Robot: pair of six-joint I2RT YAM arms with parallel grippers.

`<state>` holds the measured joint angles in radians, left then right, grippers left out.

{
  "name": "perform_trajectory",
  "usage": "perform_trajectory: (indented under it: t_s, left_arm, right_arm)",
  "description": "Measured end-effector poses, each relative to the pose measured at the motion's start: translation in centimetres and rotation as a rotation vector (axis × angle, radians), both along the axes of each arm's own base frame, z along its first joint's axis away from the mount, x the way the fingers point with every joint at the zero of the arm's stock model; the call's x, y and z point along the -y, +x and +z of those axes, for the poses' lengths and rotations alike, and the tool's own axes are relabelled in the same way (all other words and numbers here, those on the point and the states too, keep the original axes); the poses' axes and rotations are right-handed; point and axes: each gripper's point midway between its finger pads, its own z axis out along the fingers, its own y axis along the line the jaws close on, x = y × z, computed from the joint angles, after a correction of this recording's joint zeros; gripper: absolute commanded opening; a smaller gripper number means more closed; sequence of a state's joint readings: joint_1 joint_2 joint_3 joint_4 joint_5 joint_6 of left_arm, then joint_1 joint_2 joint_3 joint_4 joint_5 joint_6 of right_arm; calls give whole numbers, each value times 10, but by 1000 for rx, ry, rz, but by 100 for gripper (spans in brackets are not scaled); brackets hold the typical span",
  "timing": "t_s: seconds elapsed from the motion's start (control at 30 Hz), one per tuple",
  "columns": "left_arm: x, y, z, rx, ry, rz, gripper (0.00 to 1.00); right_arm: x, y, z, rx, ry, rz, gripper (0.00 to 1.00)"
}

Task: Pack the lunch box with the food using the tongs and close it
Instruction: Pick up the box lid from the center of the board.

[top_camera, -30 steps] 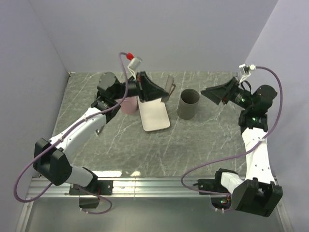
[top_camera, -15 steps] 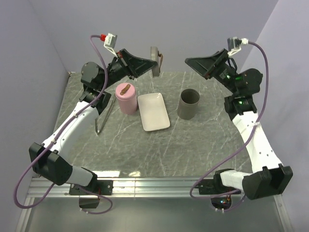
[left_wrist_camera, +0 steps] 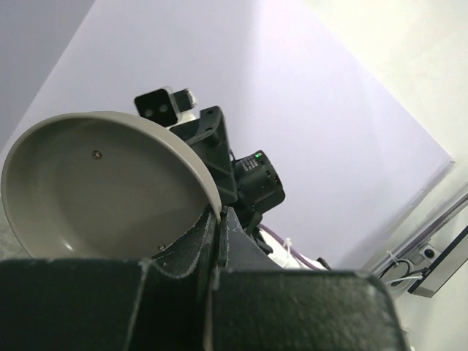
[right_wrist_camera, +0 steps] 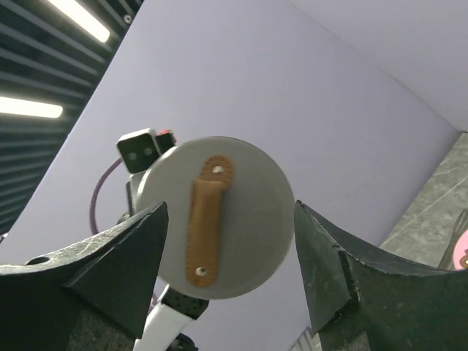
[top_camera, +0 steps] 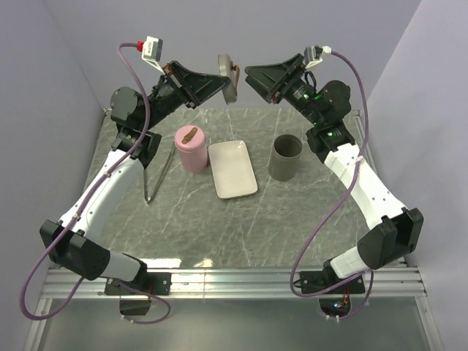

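While the left gripper (top_camera: pixel 223 85) is raised above the far edge of the table (top_camera: pixel 292 219), its claw is clenched on the rim of a round grey lid (top_camera: pixel 229 72), held on edge in the air. The right gripper (top_camera: pixel 251 74) hangs just right of that lid, facing it, claw released. On the table below, a pink container (top_camera: pixel 192 155) stands left of centre with a reddish-brown strap handle on its lid. The tongs (top_camera: pixel 159 174) lie flat just left of the container, touched by neither arm. A white tray (top_camera: pixel 232 170) lies just right of the container, and a grey cup (top_camera: pixel 285 157) stands farther right.

From the left wrist, the black fingers (left_wrist_camera: pixel 183 241) pinch the lid's (left_wrist_camera: pixel 95 183) edge, its hollow underside showing.

From the right wrist, the fingers (right_wrist_camera: pixel 110 256) stand apart, the lid (right_wrist_camera: pixel 252 219) seen beyond the gap between them, its brown strap (right_wrist_camera: pixel 206 219) facing the camera
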<state>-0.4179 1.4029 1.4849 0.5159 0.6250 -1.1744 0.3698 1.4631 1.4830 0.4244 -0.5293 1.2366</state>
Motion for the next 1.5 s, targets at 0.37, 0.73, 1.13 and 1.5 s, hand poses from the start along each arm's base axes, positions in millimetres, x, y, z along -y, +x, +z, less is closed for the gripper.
perform_trajectory:
  t_s: [0.37, 0.73, 1.13, 1.5]
  left_arm:
    - [-1, -2, 6, 14, -7, 2, 0]
    - [1, -3, 6, 15, -6, -4, 0]
    - [9, -11, 7, 25, -4, -30, 0]
    - [9, -13, 6, 49, -8, -26, 15]
  right_arm:
    - [-18, -8, 8, 12, 10, 20, 61]
    - [-27, -15, 8, 25, 7, 32, 56]
    - [-30, -20, 15, 58, 19, 38, 30]
    - [-29, -21, 16, 92, 4, 32, 0]
